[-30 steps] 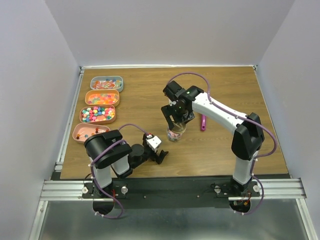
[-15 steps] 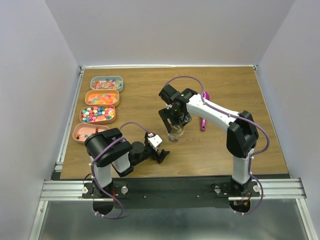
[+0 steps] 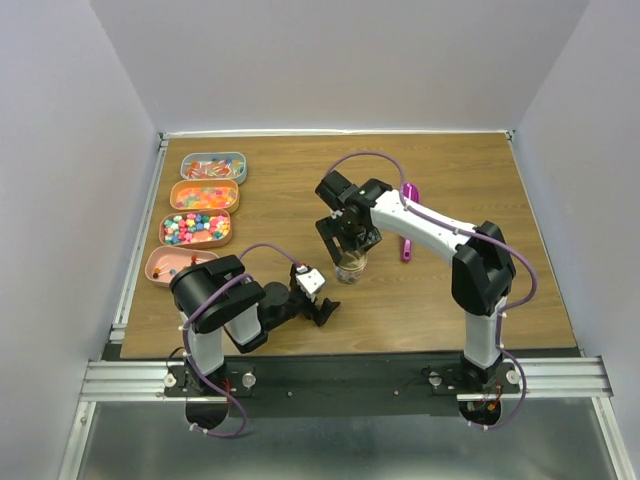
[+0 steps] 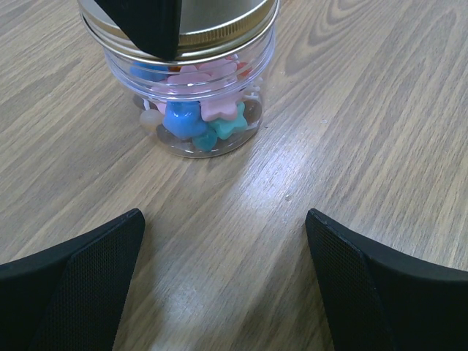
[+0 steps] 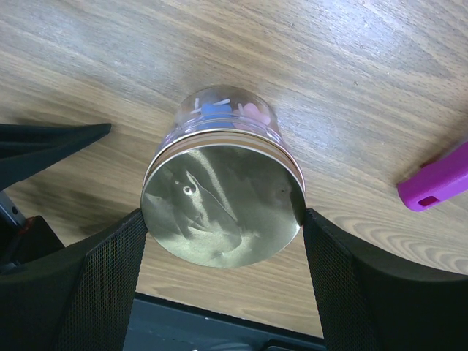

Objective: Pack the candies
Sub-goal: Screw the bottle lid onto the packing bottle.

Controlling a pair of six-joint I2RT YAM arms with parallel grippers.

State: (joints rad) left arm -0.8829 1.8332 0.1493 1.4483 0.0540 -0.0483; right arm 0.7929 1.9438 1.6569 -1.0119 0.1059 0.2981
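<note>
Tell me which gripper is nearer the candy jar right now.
Right. The right gripper is over the jar, fingers against both sides of its gold lid. The left gripper sits open on the jar's near side, apart.

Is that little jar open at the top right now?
No, a gold lid covers the mouth of the jar, closing it over the candies inside.

The right gripper (image 5: 223,217) had one finger against each side of the gold lid (image 5: 219,201), which sat on a clear jar (image 5: 228,121) at the centre of the frame. Blue and pink candies (image 5: 216,110) showed through the jar's wall. On the wooden table (image 5: 329,58), the end of a magenta scoop (image 5: 437,183) lay at the right edge.
</note>
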